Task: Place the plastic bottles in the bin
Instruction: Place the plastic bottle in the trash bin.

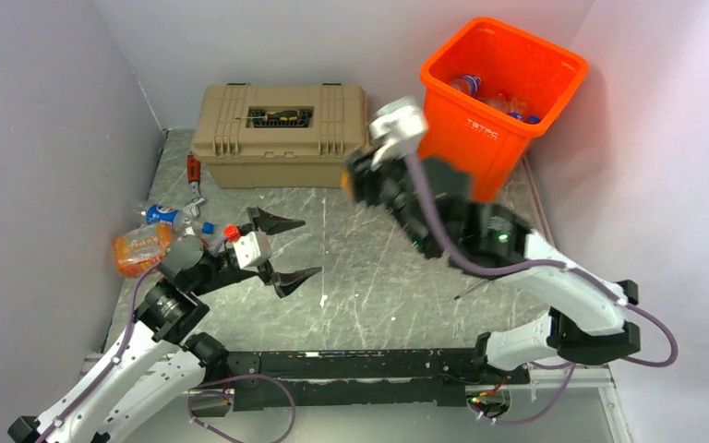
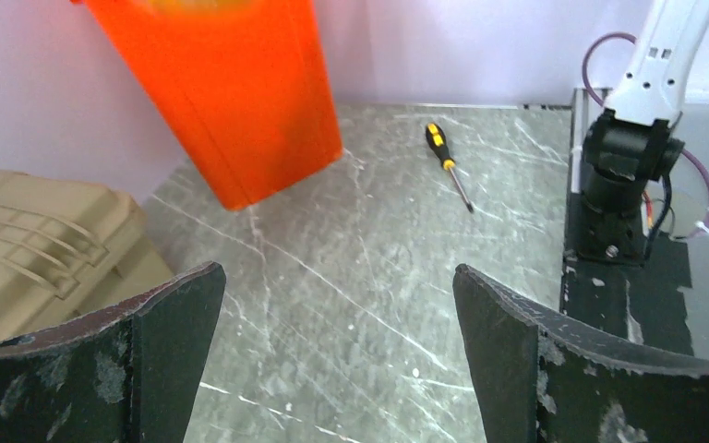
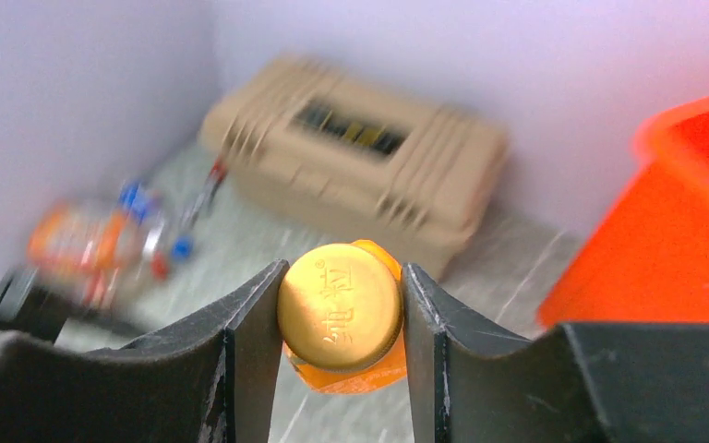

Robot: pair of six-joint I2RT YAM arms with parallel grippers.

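Currently, several bottles [image 1: 491, 97] lie in the bin [image 1: 480, 138]. The right gripper [image 3: 342, 286] clamps a gold-capped bottle [image 3: 340, 323] near the bin; the left gripper [image 1: 306, 246] stands wide and empty. A few loose bottles [image 1: 148, 242] wait at the table's [image 1: 360, 268] left edge.

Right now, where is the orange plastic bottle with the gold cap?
In the right wrist view, the orange bottle is clamped at its gold cap in the right gripper; the top view puts that gripper between the tan toolbox and the orange bin.
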